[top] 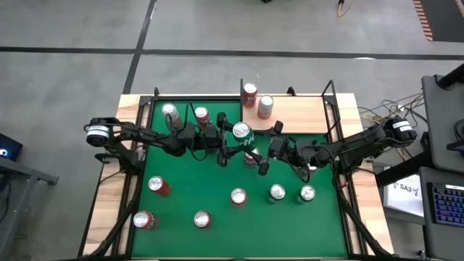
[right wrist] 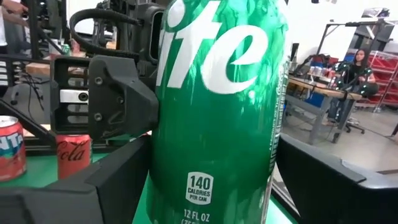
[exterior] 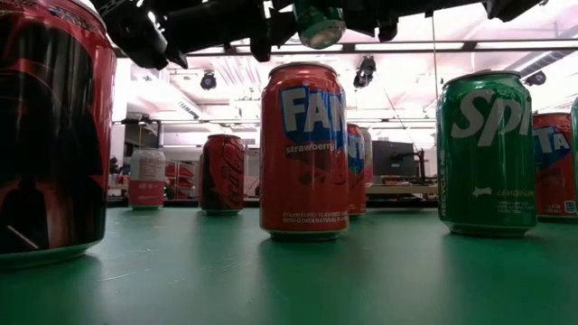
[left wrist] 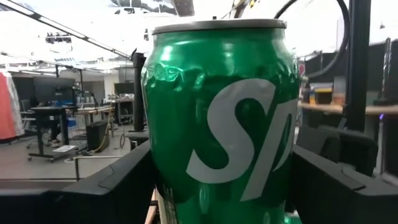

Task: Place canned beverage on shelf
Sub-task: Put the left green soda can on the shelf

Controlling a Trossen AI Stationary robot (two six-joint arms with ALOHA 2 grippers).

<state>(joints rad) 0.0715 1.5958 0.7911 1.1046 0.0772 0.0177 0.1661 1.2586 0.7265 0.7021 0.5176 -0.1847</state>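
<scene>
- The green Sprite can (top: pixel 241 131) is lifted clear of the table (top: pixel 188 190), over its middle toward the far edge; in the low view it hangs above the standing cans, only its base showing (exterior: pixel 319 24)
- The left tool (top: pixel 226 138) meets the can from the left side; in its wrist view the can (left wrist: pixel 221 112) sits upright between the two dark fingers (left wrist: pixel 118 180), which flank it closely; whether they press on it I cannot tell
- The right tool (top: pixel 255 141) comes in from the right side; its wrist view shows the same can (right wrist: pixel 217 106) between its fingers (right wrist: pixel 112 180), the left tool's body just behind the can; contact here also cannot be told
- The shelf (top: pixel 297 112), a pale wooden board, lies at the table's far edge toward the right corner; two cans (top: pixel 257 100) already stand on its left part; the green can hangs near its front left corner, not over it
- Other cans stand about the green felt, most along the near half
</scene>
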